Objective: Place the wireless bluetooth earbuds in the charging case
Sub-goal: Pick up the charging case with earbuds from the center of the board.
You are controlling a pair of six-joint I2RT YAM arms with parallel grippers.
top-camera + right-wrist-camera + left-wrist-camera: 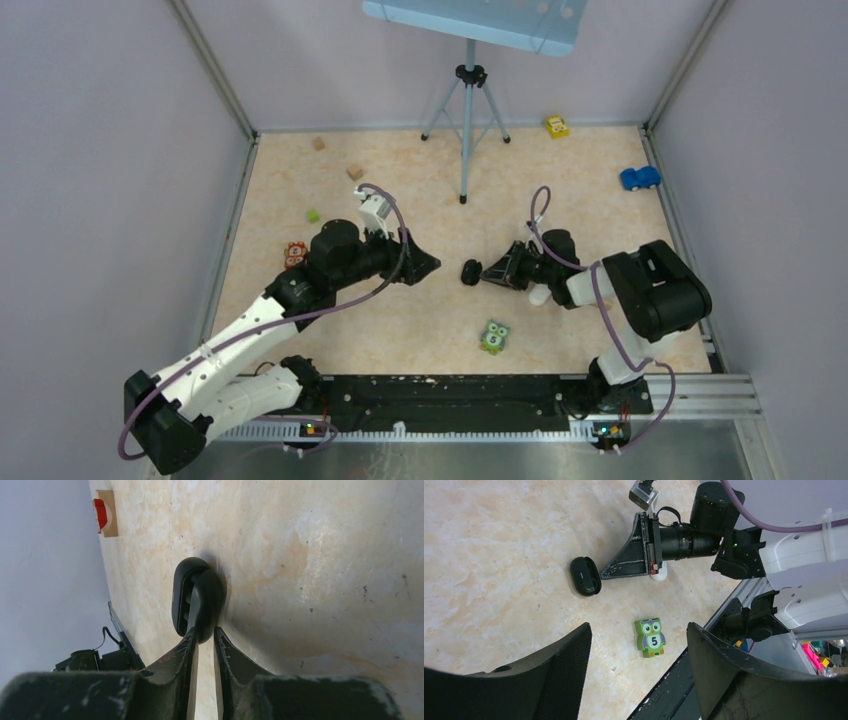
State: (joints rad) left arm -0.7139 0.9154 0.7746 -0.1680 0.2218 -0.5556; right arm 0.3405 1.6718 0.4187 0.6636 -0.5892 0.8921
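Observation:
The black pebble-shaped charging case (470,271) (585,576) (197,597) lies mid-table with its lid slightly ajar. My right gripper (487,272) (204,632) reaches it from the right, its jaws narrowed onto the near edge of one half of the case. A white rounded object (540,295) (659,575) lies on the table under the right wrist. The earbuds are out of view; the inside of the case is too dark to read. My left gripper (425,265) (639,675) hovers left of the case, open and holding nothing.
A green owl block marked 5 (494,337) (650,638) lies near the front rail (450,390). An orange owl block (295,254), a green cube (313,215) and two tan cubes (354,172) sit left. A tripod (466,110), yellow owl block and blue car (640,178) stand behind.

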